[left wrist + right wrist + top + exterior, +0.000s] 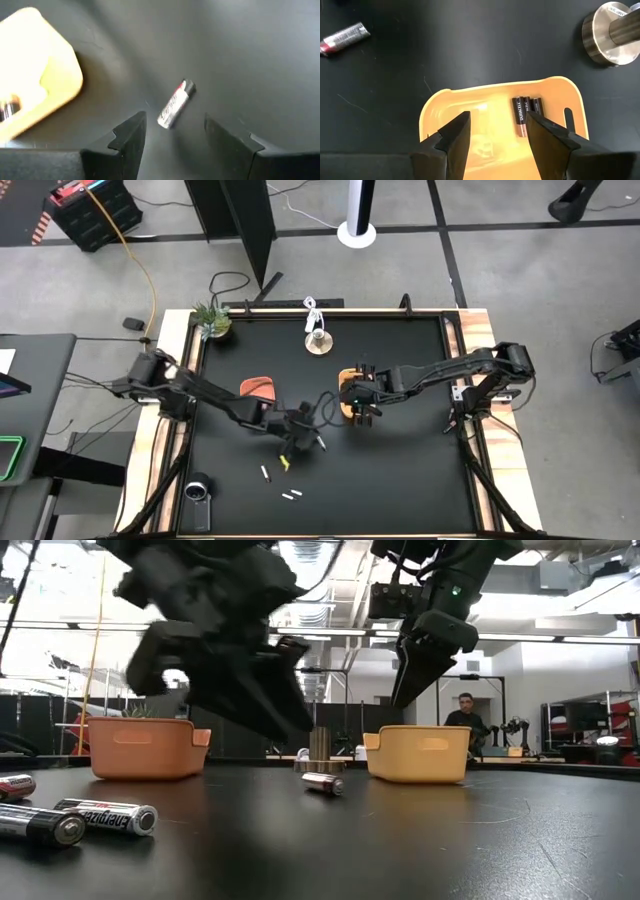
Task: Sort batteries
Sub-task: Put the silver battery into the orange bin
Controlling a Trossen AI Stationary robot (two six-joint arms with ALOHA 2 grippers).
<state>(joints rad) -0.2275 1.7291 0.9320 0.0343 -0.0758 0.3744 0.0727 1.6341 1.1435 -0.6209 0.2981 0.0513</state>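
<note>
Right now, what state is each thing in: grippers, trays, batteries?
left gripper: open, empty, above a silver battery lying on the table.
right gripper: open, empty, over the yellow tray.
yellow tray: holds dark batteries lying side by side.
orange tray: upright; contents hidden.
loose batteries: lying flat at the table's near edge.
</note>
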